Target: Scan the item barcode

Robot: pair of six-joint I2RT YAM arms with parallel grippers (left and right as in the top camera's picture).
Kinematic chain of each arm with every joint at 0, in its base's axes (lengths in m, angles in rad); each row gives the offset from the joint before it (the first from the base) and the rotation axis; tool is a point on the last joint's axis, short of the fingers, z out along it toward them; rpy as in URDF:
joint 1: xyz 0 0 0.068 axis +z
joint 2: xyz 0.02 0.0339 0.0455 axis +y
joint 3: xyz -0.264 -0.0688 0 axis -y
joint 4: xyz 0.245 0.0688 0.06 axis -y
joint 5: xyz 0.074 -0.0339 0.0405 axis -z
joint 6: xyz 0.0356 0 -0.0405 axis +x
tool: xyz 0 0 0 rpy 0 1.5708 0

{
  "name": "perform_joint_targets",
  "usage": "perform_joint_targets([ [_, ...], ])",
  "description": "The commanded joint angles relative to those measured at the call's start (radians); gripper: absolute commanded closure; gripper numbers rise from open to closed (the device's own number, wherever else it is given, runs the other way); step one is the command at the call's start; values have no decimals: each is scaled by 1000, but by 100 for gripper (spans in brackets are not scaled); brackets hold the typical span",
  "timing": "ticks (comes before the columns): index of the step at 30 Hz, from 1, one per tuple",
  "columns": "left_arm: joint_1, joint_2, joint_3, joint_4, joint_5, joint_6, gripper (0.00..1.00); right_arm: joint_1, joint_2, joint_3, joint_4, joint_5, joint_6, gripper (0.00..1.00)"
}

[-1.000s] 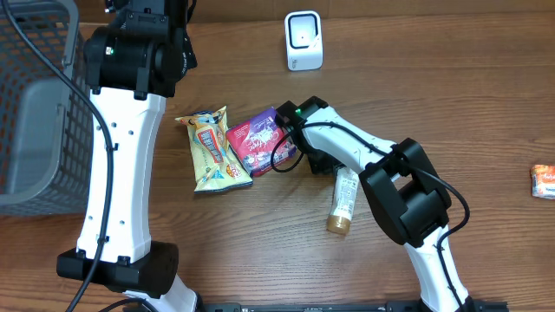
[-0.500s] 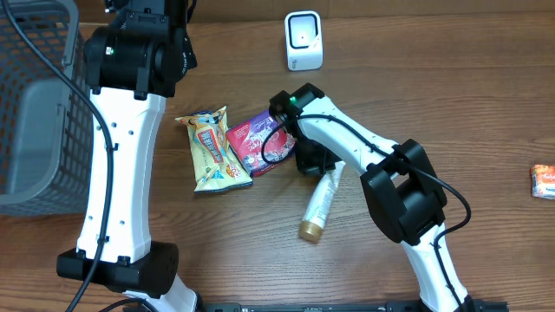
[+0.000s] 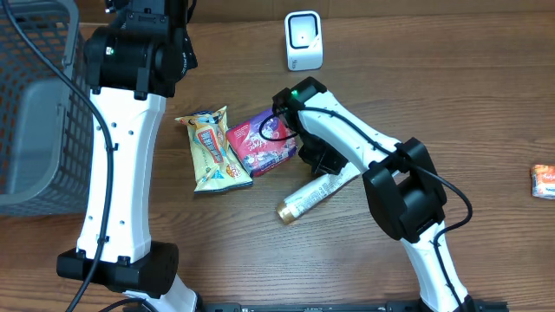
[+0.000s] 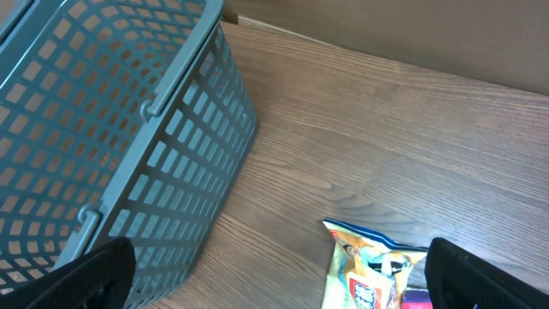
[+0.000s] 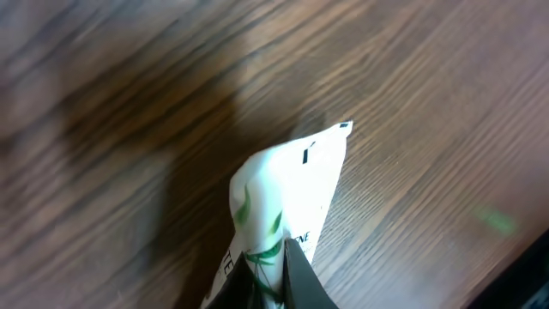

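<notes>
The item is a white tube with green leaf print and a gold cap (image 3: pixel 305 198). It lies slanted across the table's middle, cap toward the lower left. My right gripper (image 3: pixel 327 176) is shut on the tube's flat crimped end. In the right wrist view the tube (image 5: pixel 287 184) is pinched between the dark fingers of the right gripper (image 5: pixel 268 255). The white barcode scanner (image 3: pixel 303 41) stands at the back of the table. My left gripper (image 4: pixel 279 287) is open and holds nothing, above the table beside the basket.
A grey mesh basket (image 3: pixel 35 104) fills the left side and shows close in the left wrist view as the basket (image 4: pixel 111 129). A yellow snack bag (image 3: pixel 211 152) and a magenta packet (image 3: pixel 260 143) lie left of the tube. An orange packet (image 3: pixel 544 180) sits at the right edge.
My right gripper has closed on the tube's end. The tube has swung from pointing toward the front edge to pointing lower left. The left arm has not moved.
</notes>
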Motion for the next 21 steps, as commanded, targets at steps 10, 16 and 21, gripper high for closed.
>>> perform_joint_targets([
  [10, 7, 6, 9, -9, 11, -17, 0, -8, 1, 30, -1, -48, 166, 96],
  [16, 7, 6, 9, -12, 12, -18, 0, -44, 1, 30, -36, -145, 166, 96],
  [21, 7, 6, 9, -16, 45, -17, 0, -132, 1, 30, -58, -247, 164, 96],
])
